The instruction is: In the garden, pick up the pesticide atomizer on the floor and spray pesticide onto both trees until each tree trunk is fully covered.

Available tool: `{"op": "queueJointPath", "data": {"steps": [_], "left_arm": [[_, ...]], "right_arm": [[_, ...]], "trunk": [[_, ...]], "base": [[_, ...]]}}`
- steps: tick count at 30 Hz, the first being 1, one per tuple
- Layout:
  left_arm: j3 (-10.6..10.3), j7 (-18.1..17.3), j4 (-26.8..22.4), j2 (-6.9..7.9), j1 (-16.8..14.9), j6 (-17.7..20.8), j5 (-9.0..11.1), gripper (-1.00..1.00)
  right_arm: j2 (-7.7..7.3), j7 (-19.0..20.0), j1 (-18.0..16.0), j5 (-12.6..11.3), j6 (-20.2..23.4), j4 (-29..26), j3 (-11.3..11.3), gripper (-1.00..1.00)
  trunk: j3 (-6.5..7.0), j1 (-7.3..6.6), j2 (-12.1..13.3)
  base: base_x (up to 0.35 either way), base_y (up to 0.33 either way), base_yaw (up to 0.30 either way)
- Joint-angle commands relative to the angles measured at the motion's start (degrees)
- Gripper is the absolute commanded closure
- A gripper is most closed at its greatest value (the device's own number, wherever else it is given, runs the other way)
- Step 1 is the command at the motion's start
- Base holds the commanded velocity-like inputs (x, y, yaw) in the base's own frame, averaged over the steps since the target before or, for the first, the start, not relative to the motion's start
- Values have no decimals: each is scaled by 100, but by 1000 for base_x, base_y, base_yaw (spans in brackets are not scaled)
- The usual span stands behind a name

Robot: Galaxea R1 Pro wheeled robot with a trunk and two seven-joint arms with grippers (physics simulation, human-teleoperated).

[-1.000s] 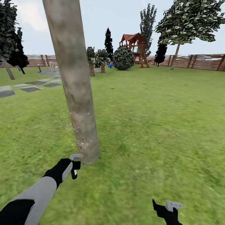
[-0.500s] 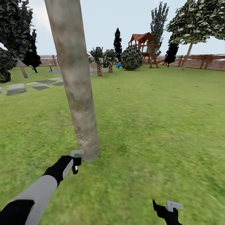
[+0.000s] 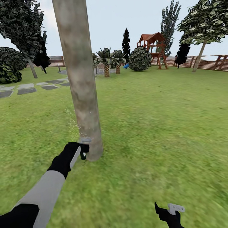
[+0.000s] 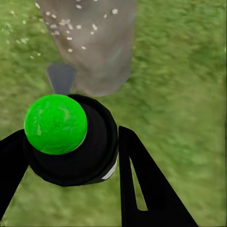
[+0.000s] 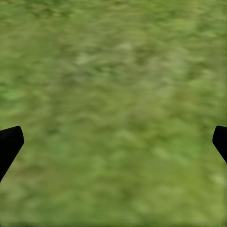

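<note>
A thick pale mottled tree trunk [image 3: 83, 95] rises from the grass [image 3: 152, 126] just ahead of me. White pesticide specks [image 3: 83, 128] dot its lower part and drift beside it; they also show on the trunk [image 4: 90, 42] in the left wrist view. My left gripper [image 3: 84, 148] is low at the trunk's base, almost touching it. It is shut on the pesticide atomizer [image 4: 75, 151], a black cylinder with a bright green top, pointed at the trunk. My right gripper [image 3: 169, 209] hangs low at the right over bare grass, its black fingertips [image 5: 10, 142] wide apart, open.
Another pale-trunked tree [image 3: 32, 67] stands far left near grey stepping stones [image 3: 27, 90], and one more [image 3: 199, 55] far right by the wooden fence [image 3: 212, 63]. Round bushes [image 3: 140, 58], small palms and a red playhouse [image 3: 153, 47] lie far back. Open lawn stretches to the right.
The head view has turned left, so the whole scene slid right. My left gripper with the atomizer has risen and closed in on the trunk's base. More specks drift left of the trunk.
</note>
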Motion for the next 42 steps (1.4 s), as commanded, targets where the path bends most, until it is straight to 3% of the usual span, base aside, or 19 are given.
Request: {"op": "queueJointPath", "data": {"steps": [1,4,6,7,8,12,14,15,16,18,23,24,26,30,33,35,40,42], "left_arm": [[1,-2,-127,12,3,99,4,100],[21,-13,-307,101,3,251,-4,100],[44,-40,-327,367,3,276,30,100],[25,-47,-333,409,5,280,39,100],[13,-50,-339,396,8,282,40,100],[-26,-54,-340,33,12,288,35,100],[-248,-34,-338,-115,0,374,24,100],[-289,-27,-341,-120,-19,557,13,100],[-310,-22,-344,-90,-61,832,8,100],[-309,-20,-343,-35,-133,984,0,100],[-292,-43,-329,575,-209,1063,35,100],[-300,-51,-330,633,-209,1076,42,100],[-318,-53,-340,576,-208,1088,44,100],[-332,-40,-346,10,-269,1115,32,100],[-329,-45,-346,-70,-379,1200,23,100],[-305,-45,-346,38,-516,1242,21,100],[-290,-54,-345,578,-739,1250,76,100],[-291,-54,-346,644,-792,1260,92,100]], "right_arm": [[0,0,0,0,-1,0,-1,-100],[0,0,0,0,0,0,-2,-100],[0,0,0,0,1,0,-2,-100],[0,0,0,0,2,-1,-2,-100],[0,0,0,0,2,-2,-2,-100],[0,0,0,0,0,-8,-2,-100],[0,0,0,0,1,-8,-2,-100],[0,0,0,0,2,-8,-2,-100],[0,0,0,0,2,-8,-2,-100],[0,0,0,0,2,-8,-2,-100],[0,0,0,0,2,-8,-2,-100],[0,0,0,0,2,-8,-2,-100],[0,0,0,0,2,-8,-2,-100],[0,0,0,0,2,-8,-2,-100],[-4,0,0,0,2,-8,-2,-100],[-8,0,0,0,2,-8,-2,-100],[-9,0,0,0,2,-8,-2,-100],[-12,0,0,0,2,-10,-2,-100]], "trunk": [[-1,1,1],[-1,1,1],[-1,1,1],[-1,1,1],[-1,1,1],[-1,1,1],[-1,1,1],[-1,1,1],[-1,1,1],[-1,1,1],[-1,1,1],[-1,1,1],[-1,1,1],[-1,1,1],[-1,1,1],[-1,1,1],[-1,1,1],[-1,1,1]], "base": [[0,0,0],[0,0,0],[0,0,0],[0,0,0],[0,0,0],[0,0,0],[0,0,0],[0,0,0],[0,0,0],[0,0,0],[0,0,0],[0,0,0],[0,0,0],[0,0,0],[0,0,0],[0,0,0],[0,0,0],[0,0,0]]}}
